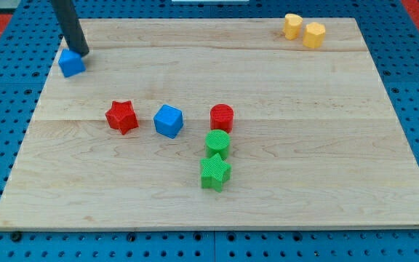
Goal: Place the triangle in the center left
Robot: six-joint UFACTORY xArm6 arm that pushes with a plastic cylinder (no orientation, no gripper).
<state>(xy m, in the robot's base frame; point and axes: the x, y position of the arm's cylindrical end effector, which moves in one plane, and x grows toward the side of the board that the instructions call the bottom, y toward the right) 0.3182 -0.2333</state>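
Far upper left of the wooden board (217, 211): blue triangle (71, 63), close to the board's left edge. My tip (82, 54) touching or just beside its upper right corner, rod slanting up toward the view's top. No jaws to speak of here, only a bare rod, so nothing clenched or released.

Next rightward, near mid-board: red star (122, 116), then blue cube (169, 121) just beside it, slightly apart. Further right, red cylinder (222, 117), with green cylinder (217, 143) directly below and green star (215, 172) touching that from beneath. Far upper right: two yellow blocks (303, 30) side by side, exact shapes hard to tell.

Judged goal: down the left side to mid-height, left of the red star. Risks from here: contact on a corner rather than a flat face, likely to spin the triangle off the tip instead of carrying it. Pushing leftward at all, likely to tip it over the nearby board edge. Drifting rightward on the way down, likely to knock the red star into the blue cube.
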